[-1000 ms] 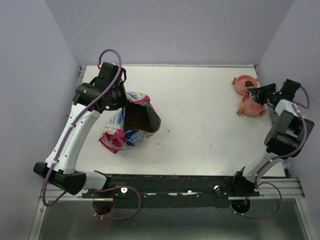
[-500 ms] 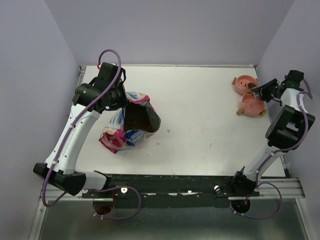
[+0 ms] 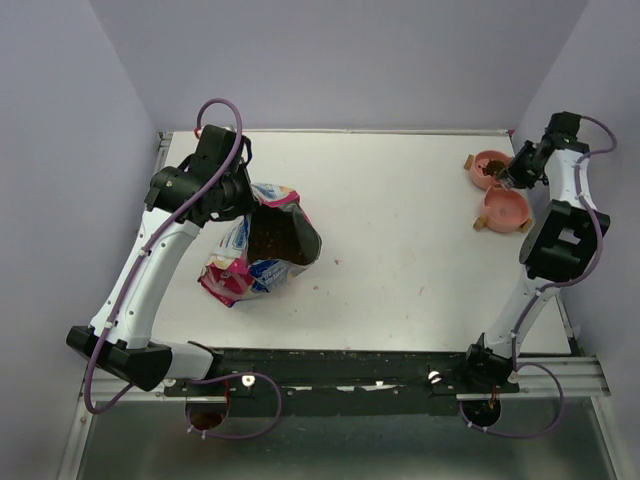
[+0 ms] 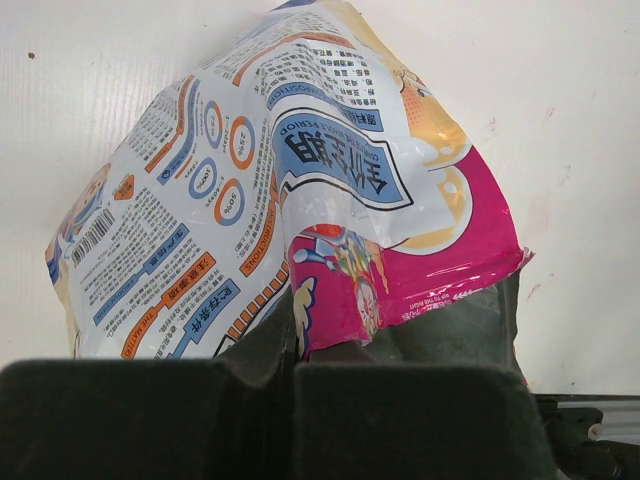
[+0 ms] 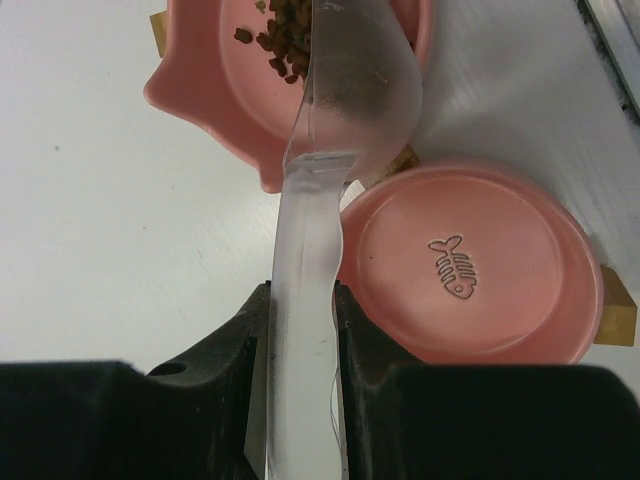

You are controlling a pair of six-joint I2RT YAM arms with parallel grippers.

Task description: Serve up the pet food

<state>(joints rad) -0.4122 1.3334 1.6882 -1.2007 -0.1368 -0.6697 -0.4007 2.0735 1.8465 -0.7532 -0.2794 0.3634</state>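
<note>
Right gripper [image 5: 300, 300] is clamped on the handle of the clear scoop [image 5: 350, 90]. The scoop's cup is tilted over the upper pink bowl [image 5: 200, 90] at top centre. Pet food [image 5: 285, 35] lies in that bowl. A second pink bowl [image 5: 500, 330] sits just beside it at lower right. Left gripper [image 4: 293, 375] is closed on the rim of the open bag [image 4: 250, 200] at the left of the counter [image 3: 400, 230]; more pet food fills the bag's mouth.

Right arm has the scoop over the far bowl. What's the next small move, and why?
Probably lift the scoop clear in the right gripper and swing it toward the bag: kibble already lies in the far bowl, the scoop looks emptied, and the fish-marked bowl holds none.
</note>
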